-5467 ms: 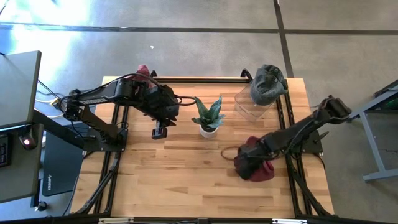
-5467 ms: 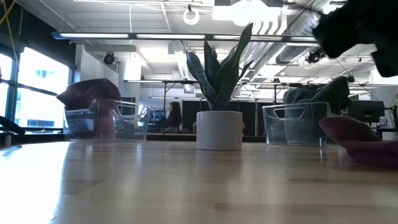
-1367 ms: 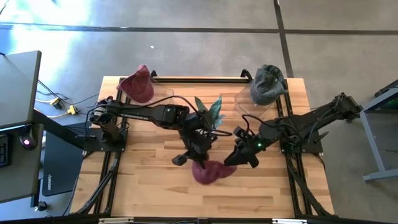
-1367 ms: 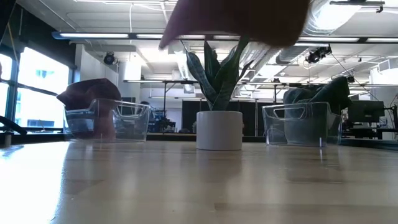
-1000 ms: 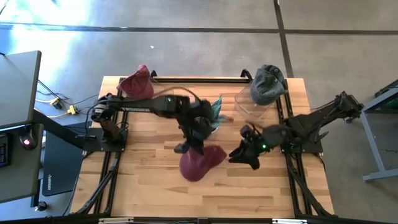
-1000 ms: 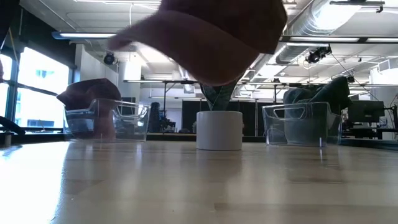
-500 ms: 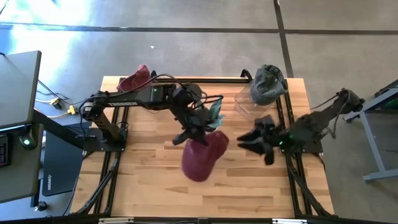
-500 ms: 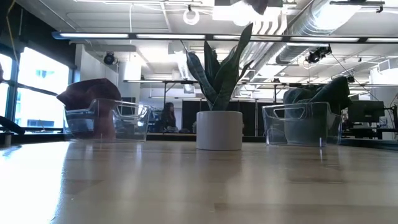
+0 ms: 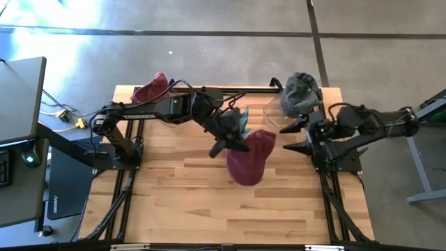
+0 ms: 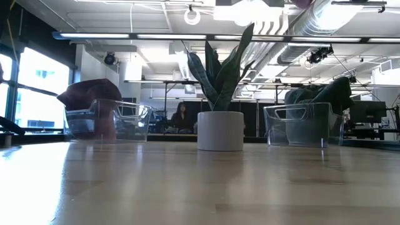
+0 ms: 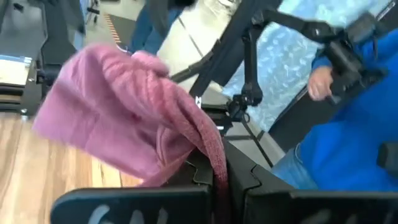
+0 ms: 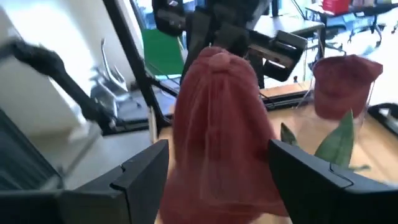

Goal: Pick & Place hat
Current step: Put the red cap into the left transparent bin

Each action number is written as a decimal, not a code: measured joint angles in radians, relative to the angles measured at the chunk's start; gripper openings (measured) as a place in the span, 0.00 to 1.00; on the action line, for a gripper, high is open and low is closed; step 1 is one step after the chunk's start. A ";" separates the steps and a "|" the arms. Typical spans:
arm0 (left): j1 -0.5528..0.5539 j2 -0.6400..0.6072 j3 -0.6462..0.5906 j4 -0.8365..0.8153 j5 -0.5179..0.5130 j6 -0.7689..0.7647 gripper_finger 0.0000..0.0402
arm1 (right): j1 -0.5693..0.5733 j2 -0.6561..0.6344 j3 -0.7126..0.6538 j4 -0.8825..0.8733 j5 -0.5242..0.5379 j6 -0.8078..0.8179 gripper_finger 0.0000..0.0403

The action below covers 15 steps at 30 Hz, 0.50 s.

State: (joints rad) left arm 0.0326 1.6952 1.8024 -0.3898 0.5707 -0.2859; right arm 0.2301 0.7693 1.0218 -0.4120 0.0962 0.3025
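Note:
A maroon hat (image 9: 251,159) hangs in the air over the middle of the table, next to the potted plant (image 9: 241,120). My left gripper (image 9: 230,144) is shut on it and reaches in from the table's left. To the hat's right, near the table's right edge, my right gripper (image 9: 296,137) stands open, with nothing between its fingers. In the right wrist view the hat (image 12: 217,124) hangs below the left gripper (image 12: 224,31). In the low view the hat is above the picture. My left gripper pinches a fold of cloth at one end of the hat (image 11: 214,158) between its two shut fingers. The fingers come from the table's left, slanting down. The hat hangs slack below and beyond them, clear of the table; which end is held I cannot tell.
A clear bin (image 9: 282,115) at the far right holds a grey-green hat (image 9: 300,94). Another maroon hat (image 9: 150,90) sits in a bin at the far left. The plant's white pot (image 10: 220,130) stands mid-table. A person in blue (image 11: 348,124) is beyond the table.
My left gripper has taken the hat from my right gripper, and the hat has moved up and left, from the table's near right to beside the plant; the hat has risen out of the low view. My right gripper has drawn back toward the far side, away from the hat.

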 joint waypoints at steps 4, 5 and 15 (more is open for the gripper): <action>0.000 0.030 -0.002 0.003 -0.016 -0.066 0.00 | -0.073 0.046 0.000 0.004 -0.051 -0.115 0.67; 0.000 0.032 -0.003 0.002 -0.019 -0.082 0.00 | -0.093 0.060 0.000 0.007 -0.053 -0.139 0.67; 0.000 0.060 0.000 0.020 -0.036 -0.163 0.00 | -0.239 0.185 0.000 0.040 -0.495 -0.198 0.60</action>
State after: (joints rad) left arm 0.0322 1.7548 1.8027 -0.3701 0.5343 -0.4484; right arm -0.0093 0.9547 1.0218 -0.3716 -0.3984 0.1041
